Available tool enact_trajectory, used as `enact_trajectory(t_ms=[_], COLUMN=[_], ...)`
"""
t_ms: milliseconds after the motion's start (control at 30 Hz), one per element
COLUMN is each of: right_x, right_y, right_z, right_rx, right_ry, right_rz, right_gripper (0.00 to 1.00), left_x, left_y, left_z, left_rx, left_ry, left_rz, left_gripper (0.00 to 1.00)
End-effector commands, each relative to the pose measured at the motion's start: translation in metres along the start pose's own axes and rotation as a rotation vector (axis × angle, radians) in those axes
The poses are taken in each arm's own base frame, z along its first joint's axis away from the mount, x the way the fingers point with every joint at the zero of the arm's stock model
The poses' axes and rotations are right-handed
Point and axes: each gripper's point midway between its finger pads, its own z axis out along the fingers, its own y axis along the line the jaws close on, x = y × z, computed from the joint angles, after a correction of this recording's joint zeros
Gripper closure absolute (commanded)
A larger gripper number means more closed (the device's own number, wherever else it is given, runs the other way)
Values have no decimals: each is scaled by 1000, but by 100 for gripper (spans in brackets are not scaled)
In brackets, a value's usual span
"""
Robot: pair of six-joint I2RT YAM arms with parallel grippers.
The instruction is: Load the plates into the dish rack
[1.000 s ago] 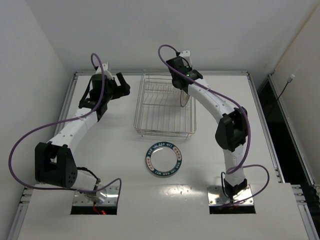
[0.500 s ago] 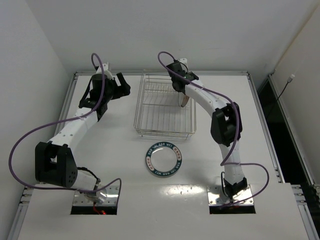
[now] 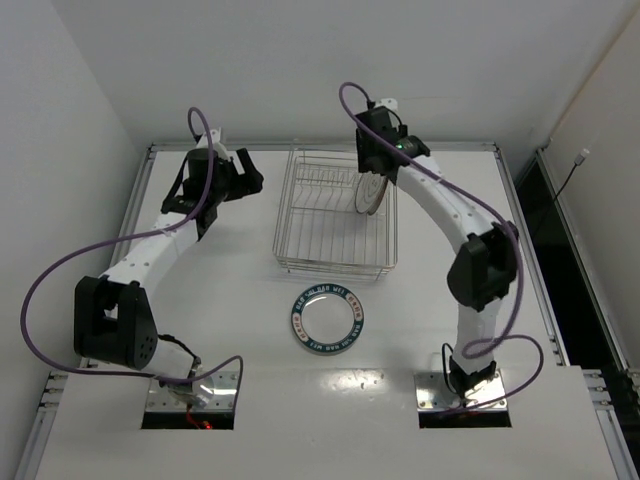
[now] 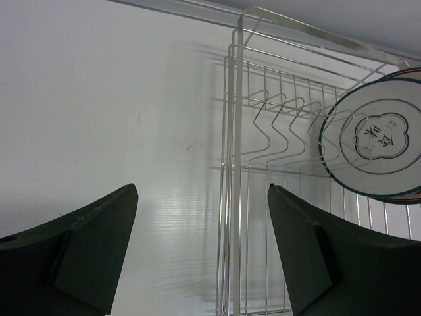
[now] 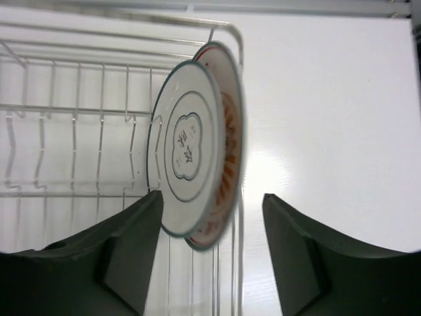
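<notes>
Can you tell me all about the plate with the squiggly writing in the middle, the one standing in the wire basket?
The pale grey plate is round and looks like glossy ceramic, with a thin dark rim line, a cloud-shaped outline and dark characters in its middle. It stands on edge among the prongs at the right end of the dish rack, with the orange-red plate right behind it.

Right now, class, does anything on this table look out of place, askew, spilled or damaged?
Only one thing: the white round plate with the dark blue lettered rim lies flat on the table, outside the chrome wire dish rack. Nothing looks spilled or broken.
</notes>
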Motion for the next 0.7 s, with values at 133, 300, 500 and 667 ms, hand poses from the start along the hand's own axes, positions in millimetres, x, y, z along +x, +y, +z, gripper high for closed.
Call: enact_trajectory(t_ms=[133, 300, 500, 667], right_x=[-1, 110, 236, 270], right_y=[-25, -15, 18, 13], right_z=[-109, -168, -194, -194], right_rx=[-259, -577, -803, -748], right_ry=[-69, 76, 356, 380], right_rz=[36, 245, 637, 871], right_gripper=[35, 30, 29, 32], left_x=[-28, -30, -46, -39], left_y=[-12, -26, -56, -70], left_z=[-3, -8, -39, -43], left_rx=[23, 105, 254, 286], left_ry=[-70, -92, -172, -163], left_rz=[9, 14, 37, 92], left_gripper=[22, 22, 22, 22])
